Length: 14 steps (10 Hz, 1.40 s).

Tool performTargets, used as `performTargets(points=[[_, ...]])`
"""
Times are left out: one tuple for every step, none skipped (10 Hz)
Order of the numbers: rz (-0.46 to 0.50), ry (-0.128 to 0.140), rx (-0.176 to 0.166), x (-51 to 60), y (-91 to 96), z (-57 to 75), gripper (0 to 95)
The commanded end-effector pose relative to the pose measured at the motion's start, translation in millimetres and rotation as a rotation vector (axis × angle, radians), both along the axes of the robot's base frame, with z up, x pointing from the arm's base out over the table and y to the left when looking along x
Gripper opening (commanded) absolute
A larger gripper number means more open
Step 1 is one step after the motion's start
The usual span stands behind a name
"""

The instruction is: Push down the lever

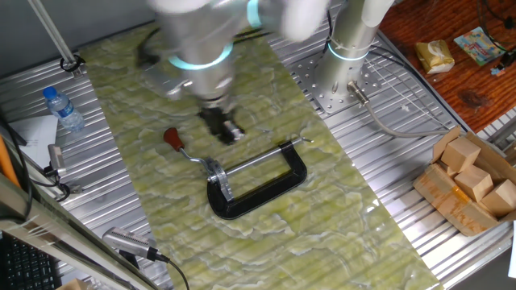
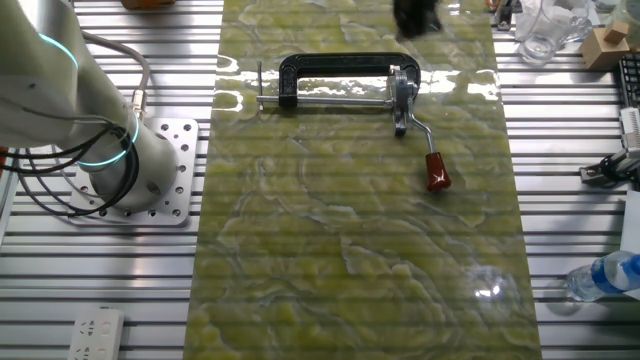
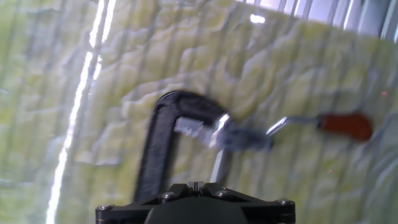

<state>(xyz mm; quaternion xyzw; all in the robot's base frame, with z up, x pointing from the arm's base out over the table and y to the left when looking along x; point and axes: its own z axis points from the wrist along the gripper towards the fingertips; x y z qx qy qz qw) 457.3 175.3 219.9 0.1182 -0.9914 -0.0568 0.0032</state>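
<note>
1. One lever (image 1: 187, 150) matters here: a short silvery arm that cranks out from the head of a black clamp (image 1: 266, 187) and ends in a small red rounded knob (image 1: 173, 138). It lies on the green marbled mat (image 1: 266, 242) near the middle of the table, and nothing is touching it.
2. Its metal arm bends partway along, so the knob sits out to the side of the clamp head, well clear of the black frame and the long steel rod (image 2: 320, 98). That exposed end looks like the natural place to press.
3. Both the frame and the rod lie flat on the mat, which probably keeps the clamp from rolling under a downward push.
4. Above and just beyond the clamp hangs the gripper (image 1: 226, 127), near the lever but apart from it, off to the side of the knob. It is blurred in one fixed view and cut off in the hand view, but the fingers are pressed together.
5. Farther out are a water bottle (image 1: 63, 109) at one side of the table and a box of wooden blocks (image 1: 472, 181) at the other, both well away.
</note>
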Motion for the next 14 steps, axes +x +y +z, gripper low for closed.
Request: performTargets(points=[[-0.085, -0.015, -0.007, -38.8, 25.4, -2.1, 0.0], [-0.074, -0.029, -0.014, -47.4, 24.5, -9.1, 0.0], [-0.06, -0.038, -0.016, -58.3, 18.8, -18.3, 0.0], [-0.051, -0.039, -0.029, -68.1, 13.6, -25.6, 0.0], [-0.036, -0.045, -0.049, -74.6, 9.0, -32.6, 0.0], [-0.041, -0.048, -0.048, -78.0, 4.7, -37.3, 0.0], [-0.053, -0.044, -0.046, -80.9, -5.2, -44.2, 0.0], [-0.059, -0.042, -0.045, -80.2, -14.7, -49.3, 0.0], [-0.056, -0.035, -0.047, -79.4, -25.8, -53.5, 0.0], [-0.049, -0.035, -0.043, -79.1, -35.8, -57.6, 0.0], [-0.052, -0.035, -0.043, -79.0, -42.6, -60.7, 0.0], [-0.044, -0.036, -0.045, -79.0, -48.5, -63.4, 0.0], [-0.035, -0.037, -0.041, -77.8, -54.5, -66.4, 0.0], [-0.033, -0.032, -0.036, -75.4, -62.4, -67.4, 0.0]])
